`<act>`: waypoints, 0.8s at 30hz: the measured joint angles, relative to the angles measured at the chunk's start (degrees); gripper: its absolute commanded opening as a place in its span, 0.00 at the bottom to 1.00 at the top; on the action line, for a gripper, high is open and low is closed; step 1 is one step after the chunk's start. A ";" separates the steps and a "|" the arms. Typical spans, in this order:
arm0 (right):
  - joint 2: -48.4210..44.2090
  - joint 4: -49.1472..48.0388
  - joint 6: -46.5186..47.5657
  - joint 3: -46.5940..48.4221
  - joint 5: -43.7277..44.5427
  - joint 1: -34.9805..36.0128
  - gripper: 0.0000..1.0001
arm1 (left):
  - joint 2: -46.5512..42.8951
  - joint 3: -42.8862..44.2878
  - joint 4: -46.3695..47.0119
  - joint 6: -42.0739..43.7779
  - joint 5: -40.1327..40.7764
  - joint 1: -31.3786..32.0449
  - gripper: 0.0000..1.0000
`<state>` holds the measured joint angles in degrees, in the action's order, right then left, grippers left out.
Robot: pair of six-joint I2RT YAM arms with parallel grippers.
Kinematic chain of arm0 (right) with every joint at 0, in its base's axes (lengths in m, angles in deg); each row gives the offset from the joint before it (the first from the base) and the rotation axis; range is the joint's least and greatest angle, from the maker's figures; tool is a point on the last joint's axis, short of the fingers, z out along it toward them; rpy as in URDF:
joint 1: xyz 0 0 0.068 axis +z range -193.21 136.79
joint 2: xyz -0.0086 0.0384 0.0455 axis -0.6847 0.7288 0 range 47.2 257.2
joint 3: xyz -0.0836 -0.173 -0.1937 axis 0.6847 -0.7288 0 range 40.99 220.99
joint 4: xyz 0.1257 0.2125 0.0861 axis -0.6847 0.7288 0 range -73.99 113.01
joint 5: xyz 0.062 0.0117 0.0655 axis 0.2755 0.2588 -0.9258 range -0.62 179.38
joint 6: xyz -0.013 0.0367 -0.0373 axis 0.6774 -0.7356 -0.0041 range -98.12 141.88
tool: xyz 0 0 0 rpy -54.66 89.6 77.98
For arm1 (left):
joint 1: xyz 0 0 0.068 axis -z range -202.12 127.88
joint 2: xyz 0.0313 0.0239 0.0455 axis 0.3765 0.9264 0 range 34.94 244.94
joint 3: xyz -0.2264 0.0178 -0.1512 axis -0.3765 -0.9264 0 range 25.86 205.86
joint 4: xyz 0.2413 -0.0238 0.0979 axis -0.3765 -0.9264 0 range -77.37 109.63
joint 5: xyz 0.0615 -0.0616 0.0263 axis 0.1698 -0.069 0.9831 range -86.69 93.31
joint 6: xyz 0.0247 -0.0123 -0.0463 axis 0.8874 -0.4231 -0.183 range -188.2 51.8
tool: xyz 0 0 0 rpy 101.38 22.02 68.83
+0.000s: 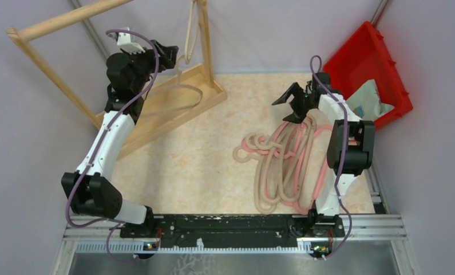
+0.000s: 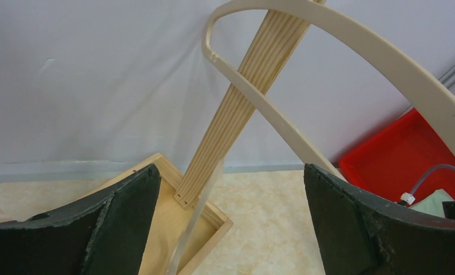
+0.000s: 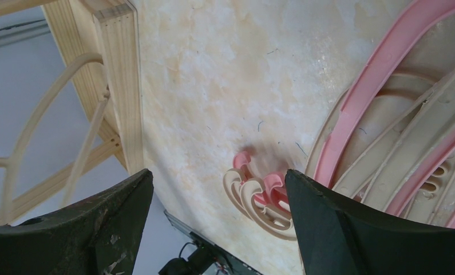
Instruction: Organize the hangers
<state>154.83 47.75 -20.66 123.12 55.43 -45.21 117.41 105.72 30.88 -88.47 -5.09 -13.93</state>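
A pile of beige and pink hangers (image 1: 288, 160) lies on the table at the right, hooks pointing left. My right gripper (image 1: 293, 97) hovers open and empty over the pile's far end. In the right wrist view the hooks (image 3: 259, 197) sit between the open fingers (image 3: 339, 229), and a pink hanger (image 3: 379, 74) runs up to the right. One beige hanger (image 1: 190, 87) hangs at the wooden rack (image 1: 205, 40). My left gripper (image 1: 167, 54) is open next to it. In the left wrist view this hanger (image 2: 253, 97) arcs above the open fingers (image 2: 127, 212), ungripped.
A red bin (image 1: 368, 69) with a pale bag (image 1: 368, 100) stands at the back right, close to the right arm. The rack's wooden base frame (image 1: 173, 109) lies on the table at the back left. Grey walls close in the sides.
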 measured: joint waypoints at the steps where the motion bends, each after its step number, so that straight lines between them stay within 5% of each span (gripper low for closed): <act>1: 0.00 0.00 0.00 0.00 0.00 0.00 0.85 | 0.00 -0.09 0.28 0.07 0.33 0.00 1.00; 13: 0.00 0.55 0.00 0.00 0.22 0.00 0.85 | -1.20 -0.85 -7.13 4.11 0.81 0.00 1.00; 24: -0.72 0.79 0.17 -2.49 0.28 0.00 0.84 | -1.42 -2.25 -33.20 4.85 12.04 2.25 0.86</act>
<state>154.11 48.54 -20.49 120.63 55.71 -45.21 115.99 103.47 -2.32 -83.62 6.95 -11.68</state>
